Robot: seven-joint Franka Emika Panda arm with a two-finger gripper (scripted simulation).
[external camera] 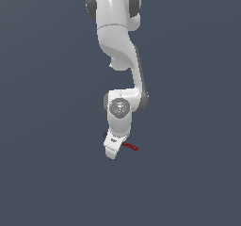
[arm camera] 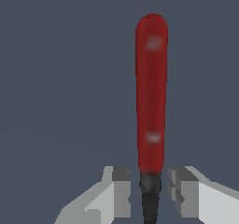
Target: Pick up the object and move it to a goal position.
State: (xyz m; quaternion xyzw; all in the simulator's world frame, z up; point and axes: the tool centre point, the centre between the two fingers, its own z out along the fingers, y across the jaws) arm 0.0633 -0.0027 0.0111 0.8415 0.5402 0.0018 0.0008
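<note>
The object [arm camera: 151,92] is a thin utensil with a red handle and a black neck, lying on the flat grey surface. My white gripper [arm camera: 150,190] is open and straddles the black neck just below the handle. A narrow gap shows on each side between the fingers [arm camera: 120,190] and the neck. In the exterior view the gripper [external camera: 111,147] is low over the surface. The red handle [external camera: 130,147] sticks out toward the exterior view's right. A small black tip [external camera: 105,135] pokes out on the other side. The pronged end is that black tip.
A plain dark grey surface [external camera: 188,182] fills both views. The white arm [external camera: 117,36] reaches down from the top of the exterior view. No goal marker shows.
</note>
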